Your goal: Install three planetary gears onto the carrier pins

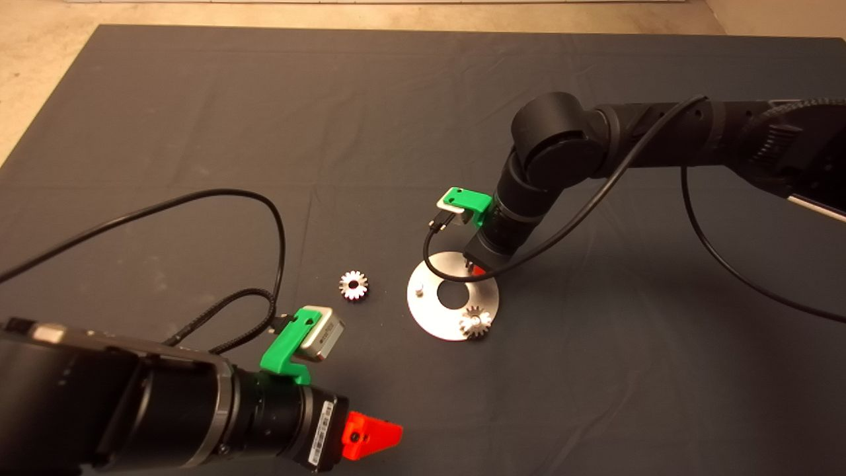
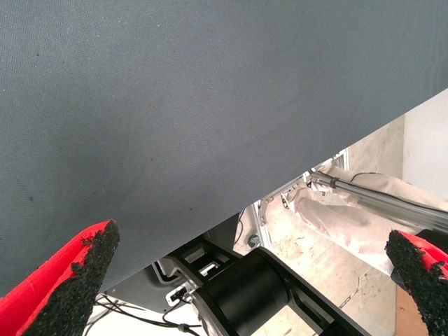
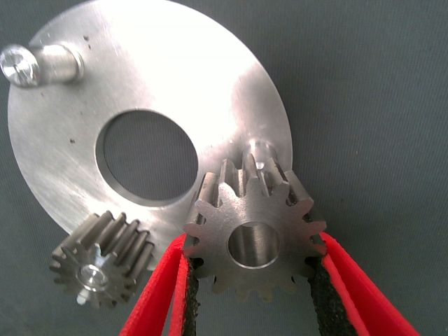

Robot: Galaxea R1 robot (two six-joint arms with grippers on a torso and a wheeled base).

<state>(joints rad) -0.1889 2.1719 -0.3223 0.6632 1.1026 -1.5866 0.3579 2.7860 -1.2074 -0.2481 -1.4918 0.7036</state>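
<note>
Worktop (image 1: 198,132), dark mat, carries the job. R arm (image 1: 661,125) reaches in from 3 o'clock and drops to the disc (image 1: 429,317) near mat centre; L arm (image 1: 132,403) waits at the 7 o'clock corner.

Disc, shiny w/ a big centre hole, has three pins. One gear is already seated (image 1: 476,322) at the disc's 5 o'clock edge. The pin at 9 o'clock (image 1: 418,288) stands bare. The third pin, at about 1 o'clock, sits under the R gripper (image 3: 255,280); the wrist view shows its tip (image 3: 257,148) just beyond the held gear.

Step in hand, by my read: gear no. 2 of 3 going onto the 1 o'clock pin. R jaws pinch a gear (image 3: 253,241) by its teeth, bore facing the camera, gear above the disc rim and just beside the pin, not yet on it.

Next move calls for a small shift to bring the bore over the pin tip, then a straight drop, then release. The pin looks a close fit for the bore, so any tilt could jam it on the tip.

Spare gear (image 1: 353,285) lies flat on the mat at the disc's 9 o'clock, near but apart, likely meant for the bare pin.

L gripper (image 2: 252,280) has jaws spread wide, holding nothing, over the mat edge.
</note>
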